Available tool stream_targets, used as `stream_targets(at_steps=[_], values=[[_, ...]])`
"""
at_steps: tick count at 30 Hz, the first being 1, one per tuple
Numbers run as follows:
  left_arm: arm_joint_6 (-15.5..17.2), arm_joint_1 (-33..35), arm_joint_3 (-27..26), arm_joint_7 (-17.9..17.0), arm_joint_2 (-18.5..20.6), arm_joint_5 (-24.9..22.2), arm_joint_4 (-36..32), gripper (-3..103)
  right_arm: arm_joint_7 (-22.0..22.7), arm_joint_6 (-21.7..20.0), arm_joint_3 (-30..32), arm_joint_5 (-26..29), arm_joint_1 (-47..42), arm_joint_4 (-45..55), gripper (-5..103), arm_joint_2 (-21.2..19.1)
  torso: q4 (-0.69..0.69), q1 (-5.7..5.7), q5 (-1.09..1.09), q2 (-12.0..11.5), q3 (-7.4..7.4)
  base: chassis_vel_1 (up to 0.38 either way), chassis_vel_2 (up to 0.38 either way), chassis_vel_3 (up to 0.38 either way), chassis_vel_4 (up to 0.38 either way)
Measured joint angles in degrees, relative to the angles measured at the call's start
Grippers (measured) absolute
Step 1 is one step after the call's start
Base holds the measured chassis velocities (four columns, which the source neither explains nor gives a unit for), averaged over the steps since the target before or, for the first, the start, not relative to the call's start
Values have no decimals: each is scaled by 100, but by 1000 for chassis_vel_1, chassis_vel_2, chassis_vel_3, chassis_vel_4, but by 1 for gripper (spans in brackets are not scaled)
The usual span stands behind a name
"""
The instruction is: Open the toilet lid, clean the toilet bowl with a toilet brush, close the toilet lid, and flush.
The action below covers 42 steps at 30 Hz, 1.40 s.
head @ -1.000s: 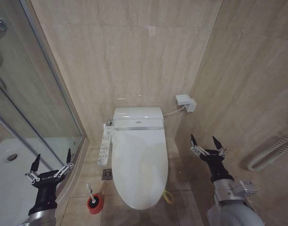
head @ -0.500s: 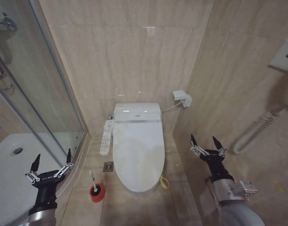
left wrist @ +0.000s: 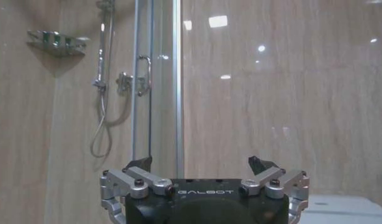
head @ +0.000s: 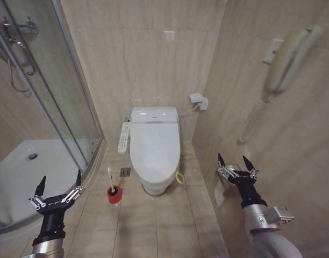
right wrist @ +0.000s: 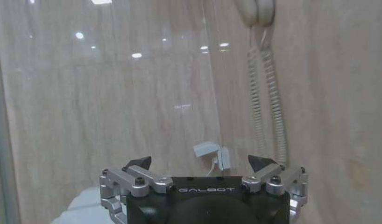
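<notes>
Head view: the toilet lid (head: pixel 155 141) lies shut over the bowl, against the back wall. The toilet brush (head: pixel 110 178) stands in its red holder (head: pixel 114 194) on the floor just beside the toilet, toward the glass shower door (head: pixel 57 91). A control panel (head: pixel 123 137) runs along that side. Both arms hang low, well short of it, left pincer (head: pixel 59 183) and right pincer (head: pixel 235 162) spread wide, empty. A wall phone (head: pixel 288 54) hangs right.

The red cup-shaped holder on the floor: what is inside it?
The thin white stick handle of the toilet brush rises out of the round red holder. The brush head is hidden inside it.
</notes>
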Motion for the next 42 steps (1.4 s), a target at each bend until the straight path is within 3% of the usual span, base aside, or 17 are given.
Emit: stream_targets(at_steps=[5, 12, 42], values=[[0, -3, 0, 0, 0, 0, 0, 100, 1, 0, 0, 0, 0, 0, 100, 0, -4, 2, 2, -1, 1, 58, -64, -139, 119], [0, -5, 0, 0, 0, 0, 0, 100, 0, 0, 0, 0, 5, 0, 100, 0, 1, 14, -1, -6, 6, -69, 30, 69, -52], [0, -3, 0, 0, 0, 0, 0, 100, 1, 0, 0, 0, 2, 0, 100, 0, 0, 7, 0, -4, 3, -12, -10, 16, 15]])
